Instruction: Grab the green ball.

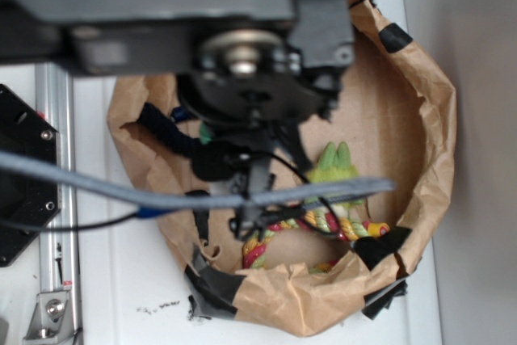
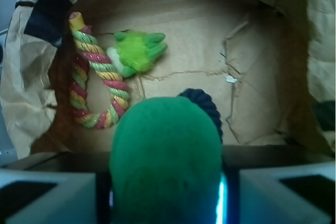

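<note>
1. In the wrist view the gripper (image 2: 167,203) sits at the bottom edge with the green ball (image 2: 165,156) filling the gap between its two fingers (image 2: 50,192). The jaws stand about as wide apart as the ball itself, one pale finger on each flank, closed onto it as far as the ball allows.

2. The ball bulges upward out of the gap and hides the lower middle of that view. Its surface is matte and finely textured. Whether the pads press firmly or merely touch, I cannot tell.

3. Just behind the ball a dark blue ribbed object (image 2: 206,106) peeks out; what it is remains unclear.

4. Farther out on the floor lie the lime-green plush toy (image 2: 137,52) and its multicoloured rope (image 2: 100,80), well apart from the gripper and untouched.

5. All of this sits inside a brown paper-walled enclosure (image 2: 21,77), patched with black tape.

6. In the exterior view the arm (image 1: 242,62) blocks most of the enclosure, so the ball is mostly hidden there beneath the gripper; only the plush and rope show below it.

7. Judging progress: the grab looks essentially made, with the ball seated between the fingers. The ball is already held clear of the floor.
</note>
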Tool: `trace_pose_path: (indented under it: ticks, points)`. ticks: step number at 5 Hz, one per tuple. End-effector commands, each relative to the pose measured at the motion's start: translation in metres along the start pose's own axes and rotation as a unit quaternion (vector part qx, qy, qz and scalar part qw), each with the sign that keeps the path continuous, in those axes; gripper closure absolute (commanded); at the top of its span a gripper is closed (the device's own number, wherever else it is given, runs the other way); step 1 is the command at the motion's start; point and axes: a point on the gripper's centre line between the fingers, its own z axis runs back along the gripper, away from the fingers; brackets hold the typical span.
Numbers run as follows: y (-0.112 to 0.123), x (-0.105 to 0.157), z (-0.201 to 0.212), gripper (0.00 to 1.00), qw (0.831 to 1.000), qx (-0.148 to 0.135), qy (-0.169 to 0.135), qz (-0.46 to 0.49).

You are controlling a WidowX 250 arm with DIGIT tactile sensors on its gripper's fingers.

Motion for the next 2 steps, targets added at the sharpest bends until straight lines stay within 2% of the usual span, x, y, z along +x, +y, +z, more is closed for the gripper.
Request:
trace_pose_path:
  ticks: [1, 2]
  points:
    - [0.0027, 0.0211, 0.0108, 1.0, 1.0, -0.014, -0.011, -0.02]
    - [0.0032, 0.0176, 0.0117, 1.0, 1.0, -0.007, -0.018, -0.008]
